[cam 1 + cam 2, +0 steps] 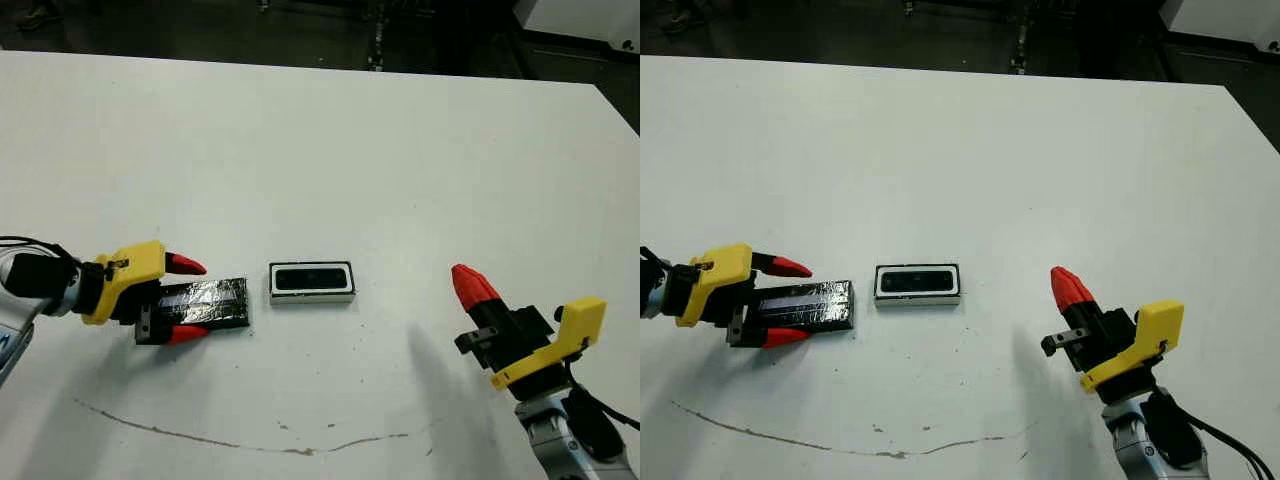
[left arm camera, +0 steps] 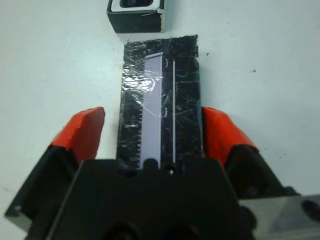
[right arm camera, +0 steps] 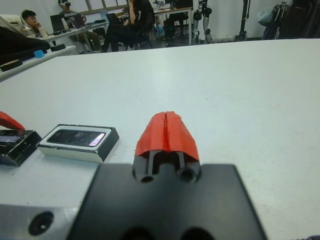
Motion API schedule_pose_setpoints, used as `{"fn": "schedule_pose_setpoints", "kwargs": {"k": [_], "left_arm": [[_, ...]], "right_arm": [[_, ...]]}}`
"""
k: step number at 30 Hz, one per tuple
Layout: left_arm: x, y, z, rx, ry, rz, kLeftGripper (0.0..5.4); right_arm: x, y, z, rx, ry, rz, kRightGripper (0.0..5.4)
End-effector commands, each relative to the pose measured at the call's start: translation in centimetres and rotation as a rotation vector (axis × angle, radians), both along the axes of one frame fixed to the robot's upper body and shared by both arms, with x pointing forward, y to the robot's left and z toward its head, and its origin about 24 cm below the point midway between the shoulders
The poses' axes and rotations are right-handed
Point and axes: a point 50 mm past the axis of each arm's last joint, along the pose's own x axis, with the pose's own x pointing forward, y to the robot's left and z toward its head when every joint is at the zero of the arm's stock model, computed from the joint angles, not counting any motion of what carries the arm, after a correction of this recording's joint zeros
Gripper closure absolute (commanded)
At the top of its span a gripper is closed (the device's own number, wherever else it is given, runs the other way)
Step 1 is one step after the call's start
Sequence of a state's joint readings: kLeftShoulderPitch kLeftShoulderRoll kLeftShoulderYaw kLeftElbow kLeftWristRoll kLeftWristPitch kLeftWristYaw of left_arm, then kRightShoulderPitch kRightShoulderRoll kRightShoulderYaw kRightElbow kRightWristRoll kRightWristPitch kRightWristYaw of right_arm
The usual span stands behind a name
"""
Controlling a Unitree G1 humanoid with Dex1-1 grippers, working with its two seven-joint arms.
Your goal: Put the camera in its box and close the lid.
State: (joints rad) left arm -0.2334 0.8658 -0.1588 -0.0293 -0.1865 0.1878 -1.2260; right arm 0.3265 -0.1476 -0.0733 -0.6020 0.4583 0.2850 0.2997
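Head view: the camera (image 1: 310, 279) already sits in the box (image 1: 312, 297); only closing is left. Left wrist: my left gripper (image 2: 152, 131) straddles the lid (image 2: 160, 97), jaws wide. Right wrist: my right gripper (image 3: 166, 131) idles, pinched closed on nothing

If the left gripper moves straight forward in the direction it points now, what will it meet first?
The left gripper is open, one finger on each side of the lid, so its body would probably push against the lid first. Beyond the lid, on about the same line, stands the box with the camera inside.
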Motion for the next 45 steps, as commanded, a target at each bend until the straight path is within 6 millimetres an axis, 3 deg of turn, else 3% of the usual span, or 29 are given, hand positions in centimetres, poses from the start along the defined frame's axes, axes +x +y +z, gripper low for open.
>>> {"fn": "schedule_pose_setpoints", "kwargs": {"k": [1,6,16,25,33,45], "left_arm": [[-0.4,0.8,-0.9,0.065,0.070,0.003,1.65],[-0.3,0.8,-0.6,0.110,0.098,-0.033,2.25],[0.0,0.8,-0.1,0.121,0.140,-0.020,2.25],[0.5,0.5,0.7,-0.075,0.060,0.088,2.25],[1.5,-2.3,1.5,-0.344,0.024,0.217,2.25],[2.2,-6.1,1.7,-0.287,0.058,0.154,2.25]], "right_arm": [[-0.1,-0.2,-0.2,-0.005,0.020,0.003,5.40],[-0.1,-0.2,-0.3,-0.003,0.021,0.002,5.40],[-0.1,-0.2,-0.4,0.003,0.032,-0.001,5.40],[-0.1,-0.1,-0.4,-0.014,0.030,0.000,5.40],[0.0,0.2,-0.6,-0.008,0.030,0.009,5.40],[-0.1,0.4,-0.7,0.009,0.041,0.006,5.40]]}}
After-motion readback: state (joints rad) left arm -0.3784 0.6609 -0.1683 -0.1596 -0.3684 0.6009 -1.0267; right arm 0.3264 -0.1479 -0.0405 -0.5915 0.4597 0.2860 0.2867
